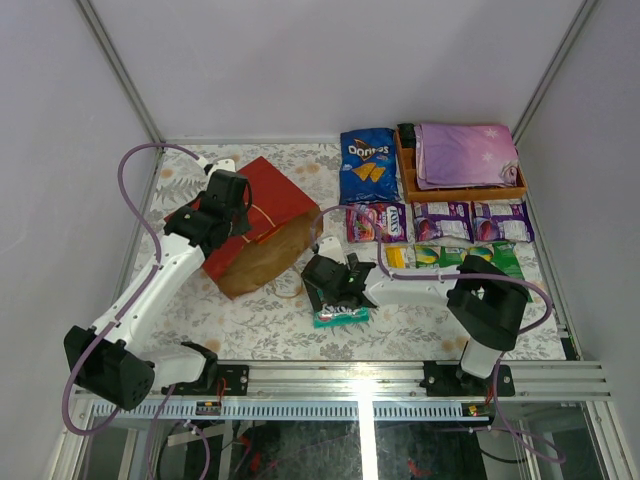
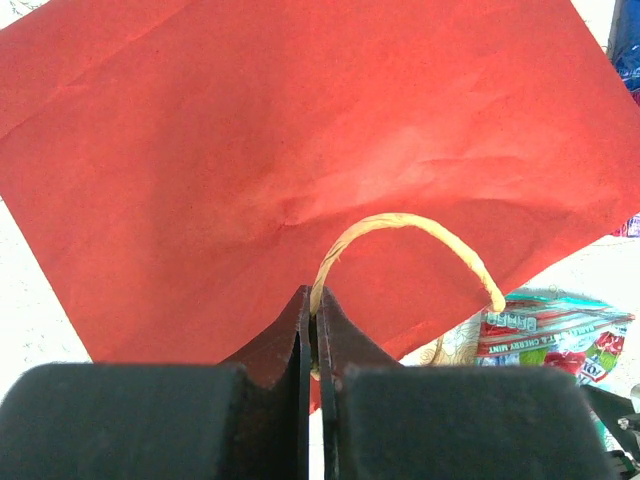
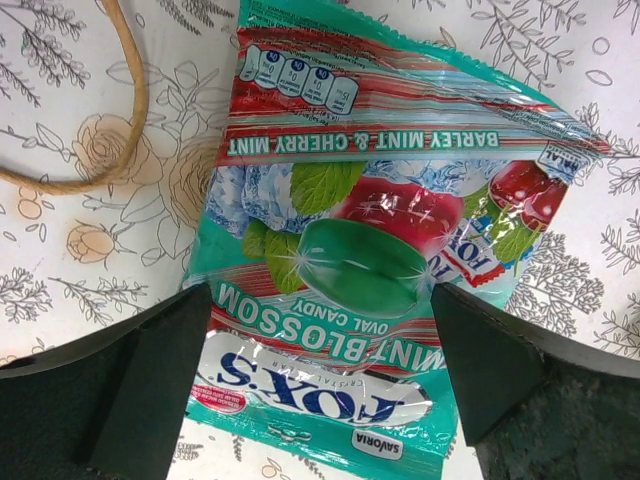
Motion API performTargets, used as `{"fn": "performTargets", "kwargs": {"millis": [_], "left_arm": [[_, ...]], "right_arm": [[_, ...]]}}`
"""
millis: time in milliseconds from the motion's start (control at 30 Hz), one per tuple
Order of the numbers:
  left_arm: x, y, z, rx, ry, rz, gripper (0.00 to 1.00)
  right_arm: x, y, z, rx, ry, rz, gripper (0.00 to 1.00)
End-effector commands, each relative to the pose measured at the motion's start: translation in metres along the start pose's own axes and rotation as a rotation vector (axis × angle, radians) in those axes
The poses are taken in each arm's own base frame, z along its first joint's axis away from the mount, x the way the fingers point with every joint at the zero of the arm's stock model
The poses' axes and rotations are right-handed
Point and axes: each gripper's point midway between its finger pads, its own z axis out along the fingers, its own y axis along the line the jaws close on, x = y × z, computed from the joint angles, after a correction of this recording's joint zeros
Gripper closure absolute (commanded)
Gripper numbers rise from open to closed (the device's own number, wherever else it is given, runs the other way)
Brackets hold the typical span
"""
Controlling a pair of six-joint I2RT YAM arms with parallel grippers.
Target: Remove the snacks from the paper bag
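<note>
paper bag [image 1: 275,200] 1 | Doritos bag [image 1: 367,165] 1 | Fox's pack [image 1: 340,316] 1

- Red paper carrier bag [image 2: 300,150]: corners cut by left wrist frame edges. In top view, far part under left arm [image 1: 215,215]. Brown inside [image 1: 262,262] too dim to tell contents.
- Thin tan loop handle [image 2: 400,225]: near end vanishes between pressed-together fingers of left gripper [image 2: 312,300].
- Teal Fox's candy pack [image 3: 340,240]: bottom edge cut by right wrist frame, lower corners behind fingers of right gripper [image 3: 320,300]. In top view, mostly under that gripper.
- Blue Doritos bag [image 2: 627,45]: whole bag in plain sight in top view.
- Small glossy packs [image 1: 441,221]: print too small to read.
- Orange wooden tray [image 1: 460,194]: mostly covered by folded purple star-print cloth [image 1: 465,153].
- Black item [image 1: 406,132] at tray's back-left corner: too small to identify.
</note>
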Motion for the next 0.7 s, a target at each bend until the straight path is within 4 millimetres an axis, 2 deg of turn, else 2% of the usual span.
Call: {"fn": "performTargets", "kwargs": {"millis": [0, 133, 333, 667], "left_arm": [[-0.004, 0.0, 0.004, 0.003, -0.017, 0.011, 1.0], [-0.002, 0.0, 0.005, 0.002, -0.015, 0.012, 1.0], [-0.001, -0.001, 0.005, 0.005, -0.012, 0.013, 1.0], [-0.001, 0.0, 0.006, 0.002, -0.01, 0.014, 1.0]], "right_arm": [[-0.007, -0.009, 0.01, 0.064, -0.061, 0.012, 0.01], [0.003, -0.016, 0.019, 0.086, -0.052, 0.006, 0.01], [0.013, -0.046, 0.028, 0.135, -0.023, 0.024, 0.01], [0.017, -0.069, 0.018, 0.131, -0.015, -0.009, 0.01]]}}
